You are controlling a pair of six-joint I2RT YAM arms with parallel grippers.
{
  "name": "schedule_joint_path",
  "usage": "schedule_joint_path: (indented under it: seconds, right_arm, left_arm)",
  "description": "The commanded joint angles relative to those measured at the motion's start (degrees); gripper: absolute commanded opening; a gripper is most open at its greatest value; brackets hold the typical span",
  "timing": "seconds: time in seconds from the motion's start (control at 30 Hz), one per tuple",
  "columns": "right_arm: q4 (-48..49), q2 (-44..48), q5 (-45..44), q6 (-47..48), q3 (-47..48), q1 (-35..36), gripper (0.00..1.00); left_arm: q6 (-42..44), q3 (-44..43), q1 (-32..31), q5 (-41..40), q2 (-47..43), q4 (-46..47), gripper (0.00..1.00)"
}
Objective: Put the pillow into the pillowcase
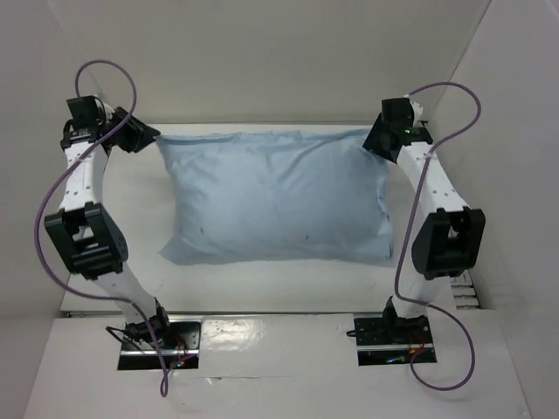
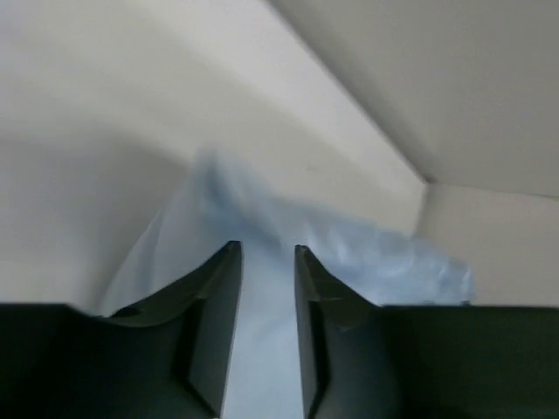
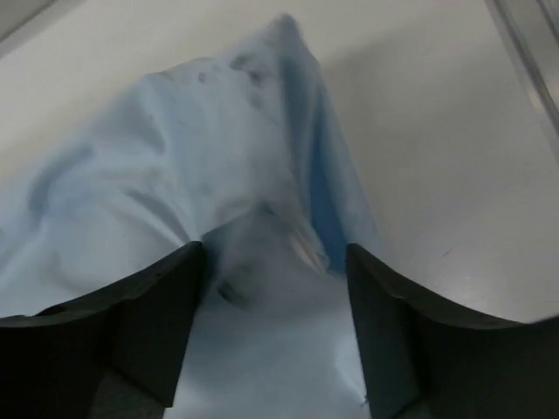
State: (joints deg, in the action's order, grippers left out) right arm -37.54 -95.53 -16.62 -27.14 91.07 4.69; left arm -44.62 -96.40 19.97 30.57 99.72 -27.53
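Apparently the pillow is already inside, because no white cushion shows anywhere. The pillowcase's far edge is up in the air between the grippers. The left gripper (image 1: pixel 148 137) is at the far left corner of the case. Its jaws stand with only a narrow gap and blue cloth shows there, but I cannot tell if they pinch it. The right gripper (image 3: pixel 275 253) is at the far right corner with jaws wide apart around bunched cloth, holding nothing. I judge the arms stand at these corners to straighten the case.
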Motion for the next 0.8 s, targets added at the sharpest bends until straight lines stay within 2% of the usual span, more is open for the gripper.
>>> schedule_joint_path:
  seconds: [0.0, 0.03, 0.1, 0.13, 0.27, 0.47, 0.63, 0.77]
  right_arm:
    - [3.26, 1.04, 2.81, 1.9, 5.09, -2.32, 0.79]
    - [5.18, 2.87, 2.82, 2.43, 4.13, -2.32, 0.83]
    - [5.72, 4.99, 4.48, 2.44, 1.66, -2.84, 0.91]
    - [5.72, 7.0, 5.28, 2.44, 0.44, -3.63, 0.91]
    - [4.49, 10.79, 6.78, 3.14, -0.1, -4.95, 1.0]
    - [-0.51, 16.59, 0.55, 4.2, -2.64, -5.57, 1.0]
    - [-3.07, 18.97, -7.26, 4.81, -4.75, -5.57, 1.0]
    - [-3.69, 22.47, -10.0, 5.42, -7.3, -6.09, 1.0]
  left_arm:
    - [6.73, -8.0, 0.26, -6.83, 3.1, -4.11, 0.47]
    - [7.26, -8.62, -0.53, -6.84, 3.11, -4.11, 0.52]
    - [8.92, -8.63, -2.11, -9.02, 0.83, -4.11, 0.54]
    - [8.94, -8.63, -2.65, -9.64, -0.05, -4.11, 0.57]
    - [11.48, -7.14, -4.85, -11.84, -4.88, -4.9, 0.57]
    - [12.01, -0.11, -6.26, -10.98, -14.72, -5.61, 0.57]
    - [12.01, 1.56, -6.26, -8.16, -19.73, -6.75, 0.57]
    - [12.54, 1.57, -6.26, -7.55, -22.2, -6.75, 0.58]
